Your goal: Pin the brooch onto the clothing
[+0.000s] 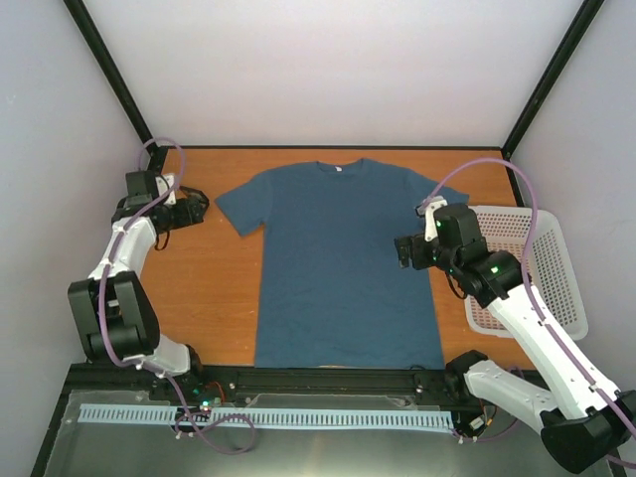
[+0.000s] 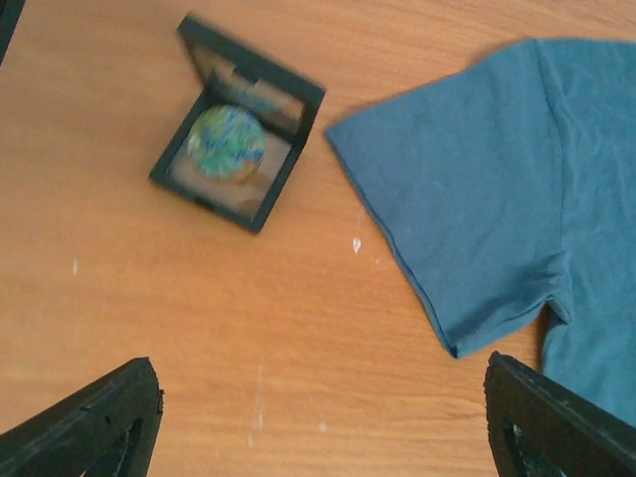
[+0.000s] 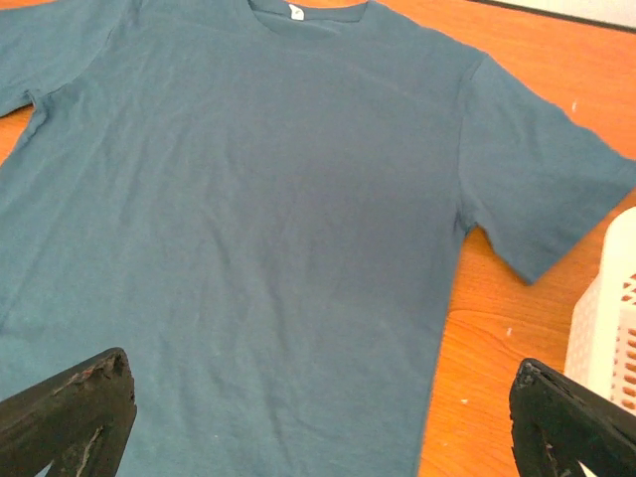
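**Brooch still in its holder, nothing pinned yet**

The dark teal T-shirt (image 1: 343, 268) lies flat and front up on the orange wooden worktop (image 1: 209, 298), with its neck away from the arm bases. No pin or ornament shows anywhere on the cloth.

The brooch (image 2: 226, 142) is a small round piece mottled green and blue. It sits inside an open black square holder (image 2: 253, 65) on bare wood, near the shirt's sleeve but apart from it.

The left pincer (image 2: 320, 376) hovers over the wood short of the holder, fingers spread wide and holding nothing. The right pincer (image 3: 320, 370) hangs above the shirt's upper front, likewise spread and empty. A white mesh basket (image 1: 527, 268) stands at the right edge of the worktop.

Judged progress: the task is at its very start. The brooch has yet to be lifted from the holder, carried to the shirt and fastened through the fabric. The left arm looks best placed for the pick.
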